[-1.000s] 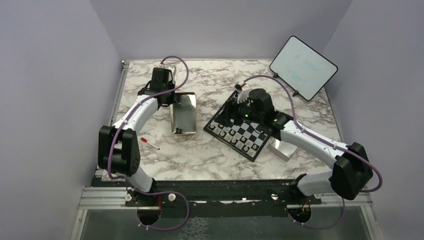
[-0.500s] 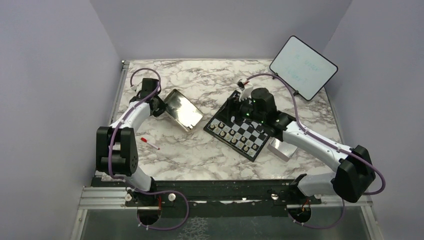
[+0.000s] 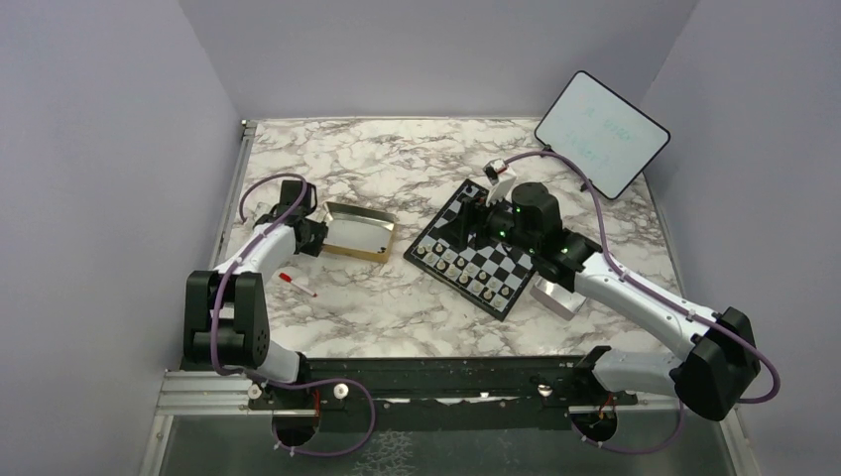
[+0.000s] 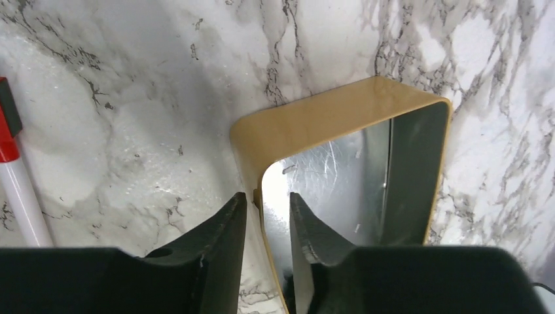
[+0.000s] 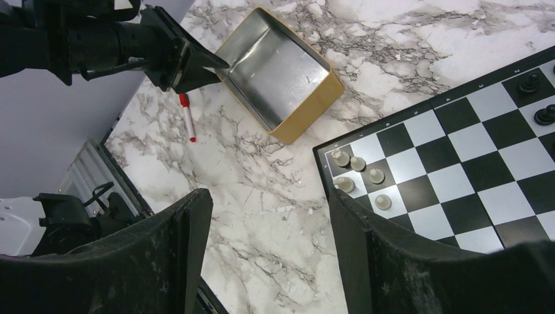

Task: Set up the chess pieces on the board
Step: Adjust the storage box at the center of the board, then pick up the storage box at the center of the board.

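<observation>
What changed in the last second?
The left gripper brought the gold tin down from a tilt and laid it flat, open side up. Its jaws now stand slightly apart around the tin's wall, apparently letting go. The right gripper, open and empty, drifted slightly right over the board. Board, chess pieces, red pen and white tablet stayed put.
</observation>
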Robot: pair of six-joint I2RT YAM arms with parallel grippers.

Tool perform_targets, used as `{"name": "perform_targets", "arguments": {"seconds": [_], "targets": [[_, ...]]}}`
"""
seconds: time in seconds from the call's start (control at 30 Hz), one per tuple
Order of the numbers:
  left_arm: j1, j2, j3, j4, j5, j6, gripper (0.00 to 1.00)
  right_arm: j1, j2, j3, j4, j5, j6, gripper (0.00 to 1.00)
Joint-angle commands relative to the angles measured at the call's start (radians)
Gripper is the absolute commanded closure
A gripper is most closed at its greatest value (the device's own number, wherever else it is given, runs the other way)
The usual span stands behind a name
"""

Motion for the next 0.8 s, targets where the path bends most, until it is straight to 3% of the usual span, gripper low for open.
{"name": "perform_targets", "arguments": {"seconds": [0.0,0.13,0.27,0.4,0.57,0.77], "targets": [[0.003,-0.050,0.007,0.000,-0.024,-0.051,0.64,0.005,-0.009,-0.011,0.011,0.023,-0.017,0.30],[-0.001,-0.080,0.057,0.043,-0.007,0.201,0.53,0.005,-0.007,-0.017,0.011,0.017,-0.018,0.30],[-0.003,-0.133,0.068,0.197,0.153,0.562,0.52,0.006,-0.006,-0.023,0.021,0.007,-0.027,0.30],[-0.004,-0.142,0.090,0.309,0.418,0.970,0.52,0.005,0.000,-0.025,0.025,-0.008,-0.039,0.29],[-0.003,-0.020,0.227,0.207,0.643,1.375,0.57,0.005,0.006,-0.010,0.011,-0.019,-0.059,0.30],[-0.004,0.160,0.389,0.067,0.742,1.716,0.57,0.005,-0.001,0.020,-0.063,0.002,-0.095,0.30]]}}
